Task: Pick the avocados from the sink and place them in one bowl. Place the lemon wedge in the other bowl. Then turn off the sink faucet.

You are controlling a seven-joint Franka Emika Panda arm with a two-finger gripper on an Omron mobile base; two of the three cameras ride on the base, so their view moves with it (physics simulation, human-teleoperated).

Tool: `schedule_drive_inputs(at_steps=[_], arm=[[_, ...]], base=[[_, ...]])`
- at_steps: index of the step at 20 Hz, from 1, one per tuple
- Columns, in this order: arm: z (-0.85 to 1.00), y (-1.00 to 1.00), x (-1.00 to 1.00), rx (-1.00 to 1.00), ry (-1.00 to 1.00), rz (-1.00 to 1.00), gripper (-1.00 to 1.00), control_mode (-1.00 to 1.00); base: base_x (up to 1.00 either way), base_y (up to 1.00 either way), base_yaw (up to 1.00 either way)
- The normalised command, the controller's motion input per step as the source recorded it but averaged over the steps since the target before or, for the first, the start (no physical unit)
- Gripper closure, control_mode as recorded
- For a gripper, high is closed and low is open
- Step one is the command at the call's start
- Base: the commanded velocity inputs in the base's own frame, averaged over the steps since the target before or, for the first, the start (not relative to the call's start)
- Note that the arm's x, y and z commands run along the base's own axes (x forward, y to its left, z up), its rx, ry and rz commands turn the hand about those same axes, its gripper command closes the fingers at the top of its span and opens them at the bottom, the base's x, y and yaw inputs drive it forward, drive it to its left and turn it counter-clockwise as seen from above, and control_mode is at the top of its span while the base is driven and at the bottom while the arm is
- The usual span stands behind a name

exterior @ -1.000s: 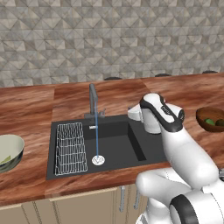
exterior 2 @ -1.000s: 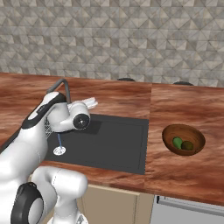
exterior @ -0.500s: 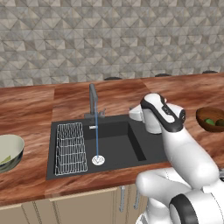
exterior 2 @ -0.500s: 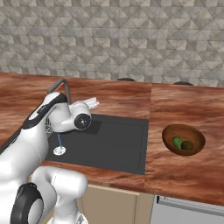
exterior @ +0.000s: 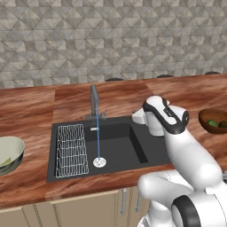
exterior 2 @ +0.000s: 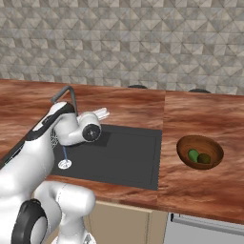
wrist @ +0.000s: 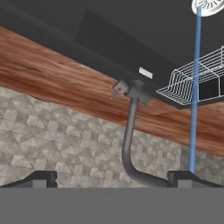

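Water runs in a thin blue stream from the sink faucet (exterior: pixel 94 99) onto the drain (exterior: pixel 99 162) of the dark sink (exterior: pixel 133 150). My gripper (exterior 2: pixel 101 113) hovers open over the sink's back right part and points toward the faucet. In the hand view, which is turned upside down, the faucet (wrist: pixel 129 131) and its small side lever (wrist: pixel 117 91) lie ahead between my spread fingertips (wrist: pixel 188 177). On the right, the brown wooden bowl (exterior 2: pixel 183 143) holds the green avocado (exterior 2: pixel 193 155) and the dark avocado (exterior 2: pixel 204 158). The pale bowl (exterior: pixel 13 148) at the left edge holds a yellow-green bit, the lemon wedge (exterior: pixel 4 162).
A white wire rack (exterior: pixel 71 148) lies in the left part of the sink. The wooden counter (exterior: pixel 31 111) runs along a tiled wall behind. My own arm (exterior: pixel 186 150) rises over the sink's right rim.
The hand has moved very slightly away from the faucet. The water still runs, and the bowls and fruit have not moved.
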Motion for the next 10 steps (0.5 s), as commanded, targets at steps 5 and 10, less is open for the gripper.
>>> schedule_drive_inputs(at_steps=[5,10], arm=[[-0.02,0.0,0.1,-0.02,0.01,0.01,-1.0,-1.0],[-0.01,0.05,0.21,0.0,0.0,0.05,-1.0,-1.0]], base=[[0.0,0.0,0.0],[0.0,0.0,0.0]])
